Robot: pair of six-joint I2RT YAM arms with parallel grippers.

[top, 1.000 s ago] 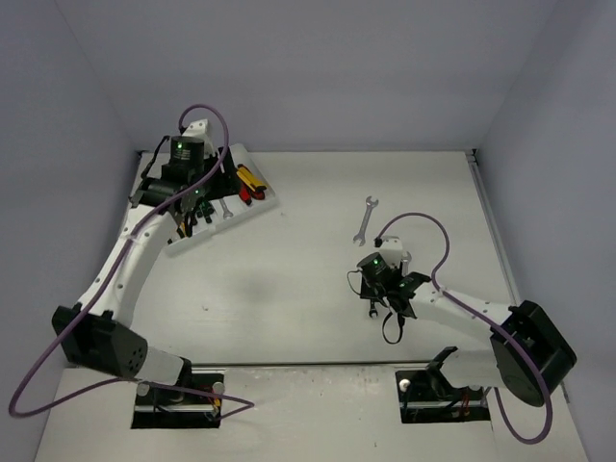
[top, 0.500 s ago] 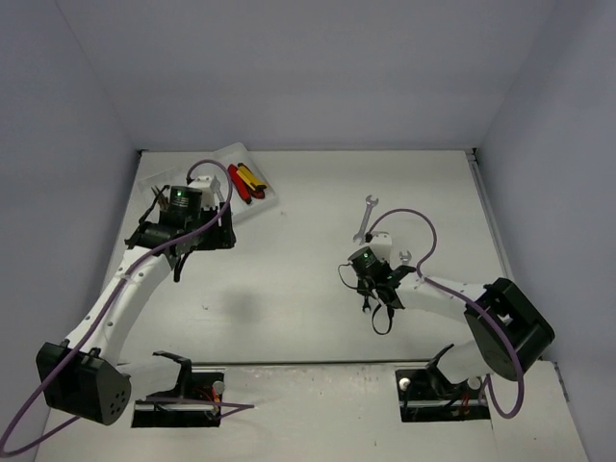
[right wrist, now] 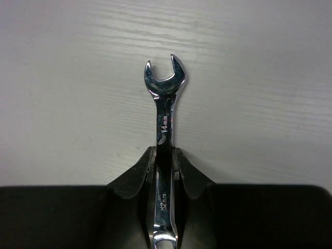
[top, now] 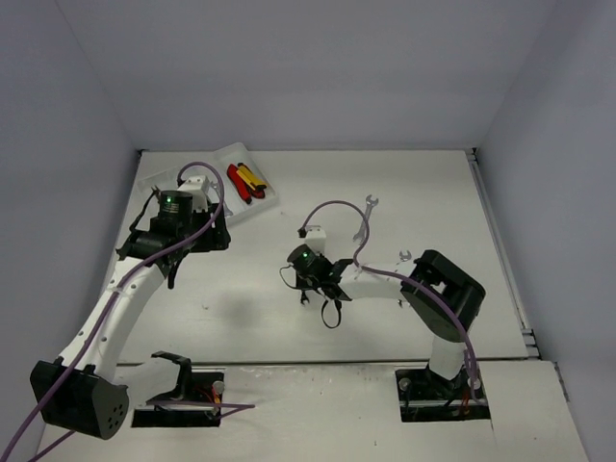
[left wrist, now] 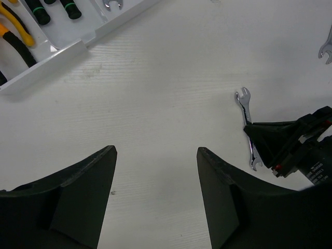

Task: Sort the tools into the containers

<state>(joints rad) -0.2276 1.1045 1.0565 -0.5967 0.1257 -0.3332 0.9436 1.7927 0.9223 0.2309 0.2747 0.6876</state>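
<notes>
Here, your right jaws were shut tight on a silver wrench [right wrist: 165, 124]. They pinched its thin middle, and its open end poked out in front. It was over the middle of the worktop [top: 250, 289], well apart from the tray [top: 272, 199]. Your left jaws were wide open and held nothing, up near the tray. A second wrench [top: 364, 219] lay farther back.

White table [top: 433, 192] with tool tray [left wrist: 62, 58] and loose wrench [top: 367, 214]
</notes>
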